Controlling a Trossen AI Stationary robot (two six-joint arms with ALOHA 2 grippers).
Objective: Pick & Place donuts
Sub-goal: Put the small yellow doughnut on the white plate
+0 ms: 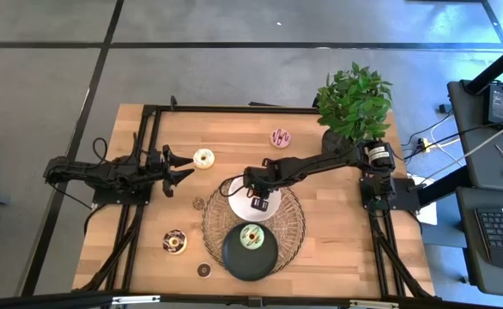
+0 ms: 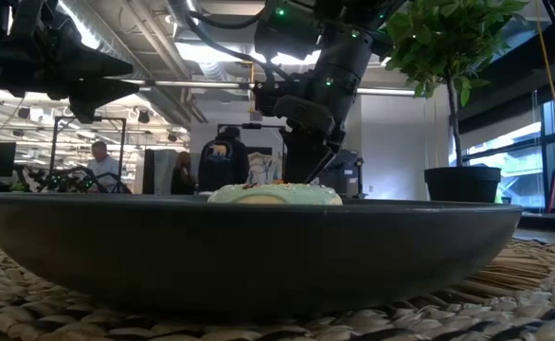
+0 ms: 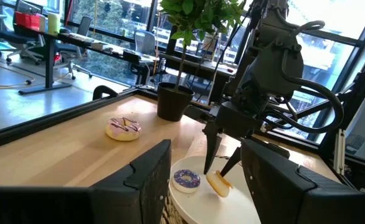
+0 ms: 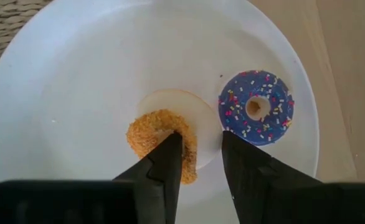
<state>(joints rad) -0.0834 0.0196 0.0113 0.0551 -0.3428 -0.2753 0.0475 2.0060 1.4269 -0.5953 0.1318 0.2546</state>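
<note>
The right gripper (image 4: 198, 163) stood over the white plate (image 4: 76, 74), jaws closed on the tilted orange donut (image 4: 157, 142) — apparently still holding it beside the purple donut (image 4: 256, 107). Left gripper (image 1: 176, 167) waited, jaws released.

No legible text or labels

The worktop (image 1: 337, 232) was pale wood in jointed strips with a smooth, satin finish, and the round placemat (image 2: 505, 284) on it was coarse woven straw. The white plate (image 4: 76, 93) looked smooth and faintly glossy, the black plate (image 2: 259, 251) smooth and matt. The orange mini donut (image 4: 151, 134) had a rough, crumbly sugared crust, the purple mini donut (image 4: 256, 107) a smooth icing dotted with sprinkles, and the right gripper's fingers (image 4: 245, 168) were matt black plastic.
</note>
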